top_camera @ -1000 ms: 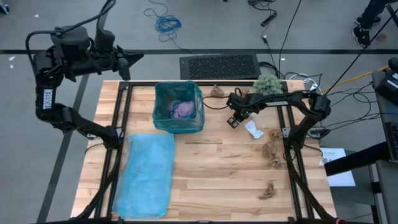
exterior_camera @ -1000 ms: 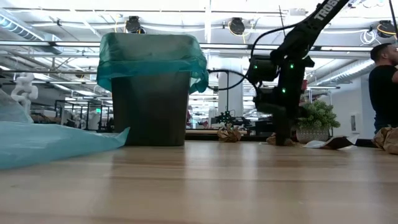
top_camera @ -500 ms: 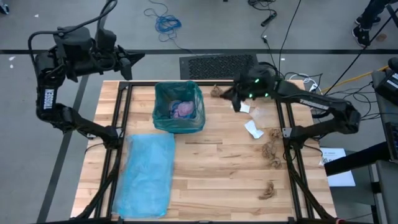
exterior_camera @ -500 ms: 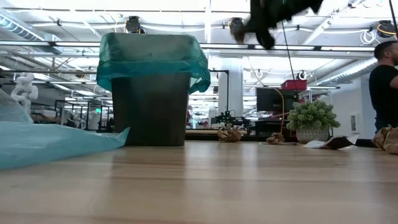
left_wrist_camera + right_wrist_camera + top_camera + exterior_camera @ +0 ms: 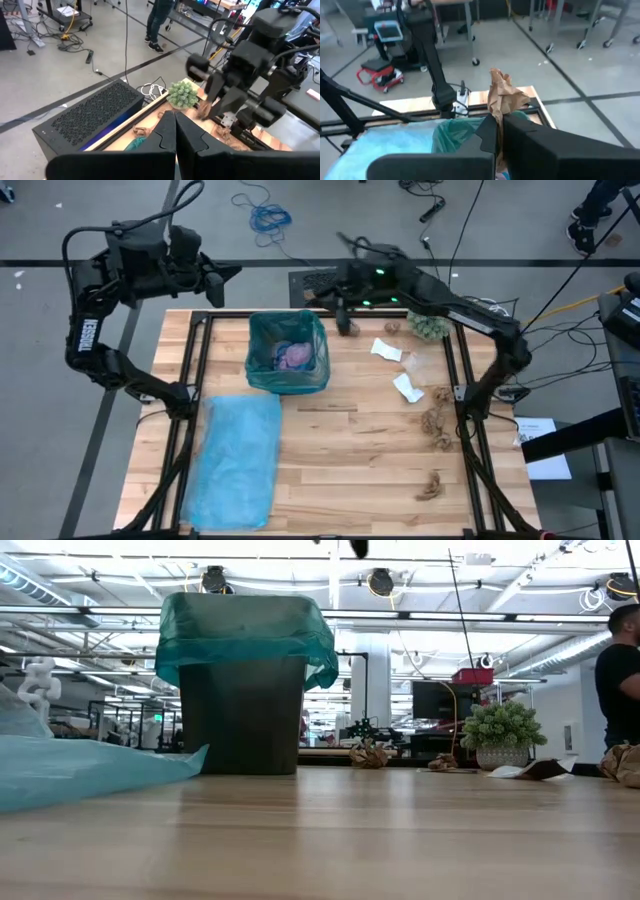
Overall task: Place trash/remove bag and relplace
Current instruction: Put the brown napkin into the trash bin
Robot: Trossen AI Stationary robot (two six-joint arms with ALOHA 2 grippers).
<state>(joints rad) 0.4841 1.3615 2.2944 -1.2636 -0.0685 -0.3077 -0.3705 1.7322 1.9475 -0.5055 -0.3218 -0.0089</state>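
Near: spare blue bag [image 5: 238, 458] flat on counter [image 5: 340, 460]; brown wads [image 5: 436, 426] still loose on R side.

Mid: bin [image 5: 288, 352], teal liner, some trash inside.

Far: R gripper [image 5: 347, 316] shut on brown paper wad [image 5: 504, 98], beside bin's far-R corner, not over opening. Risk: early release → wad lands outside the rim. L gripper [image 5: 228, 273] shut, empty, off counter.

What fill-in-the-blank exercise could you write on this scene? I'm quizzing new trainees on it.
The right gripper is shut on a crumpled ___ paper wad.
The lilac-pink piece lies inside the teal-lined ___.
The flat light-blue plastic bag lies on the wooden ___.
The left gripper, raised and shut, holds ___.
Missing: brown; bin; table; nothing.
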